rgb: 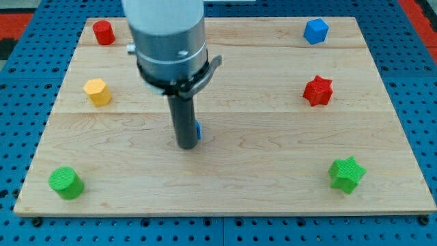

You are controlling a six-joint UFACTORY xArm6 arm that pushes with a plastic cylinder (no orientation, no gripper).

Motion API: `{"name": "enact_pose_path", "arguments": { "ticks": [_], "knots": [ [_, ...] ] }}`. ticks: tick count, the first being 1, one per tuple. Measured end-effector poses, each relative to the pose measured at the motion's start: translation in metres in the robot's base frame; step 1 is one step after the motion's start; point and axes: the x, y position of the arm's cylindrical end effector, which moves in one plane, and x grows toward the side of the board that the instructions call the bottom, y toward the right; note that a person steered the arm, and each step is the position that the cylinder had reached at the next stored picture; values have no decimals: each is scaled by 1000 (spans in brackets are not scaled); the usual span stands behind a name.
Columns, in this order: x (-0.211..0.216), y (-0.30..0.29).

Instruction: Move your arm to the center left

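My tip (186,145) is near the middle of the wooden board (259,171), a little left of centre. A small blue block (199,130) peeks out just right of the rod and is mostly hidden behind it. At the view's left are a yellow hexagonal block (97,91), a red cylinder (103,32) at the top left and a green cylinder (65,182) at the bottom left. The yellow block is well to the left of my tip.
On the view's right are a blue cube at the top, a red star block (317,90) in the middle and a green star block (346,173) at the bottom. The board lies on a blue pegboard surface (20,109).
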Motion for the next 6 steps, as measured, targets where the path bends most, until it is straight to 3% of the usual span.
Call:
{"name": "enact_pose_path", "arguments": {
  "ticks": [1,2,3,4,5,6],
  "knots": [
    [-43,4],
    [-57,4],
    [-32,-80],
    [-44,-181],
    [-61,-214],
    [-97,-173]
  ]
}}
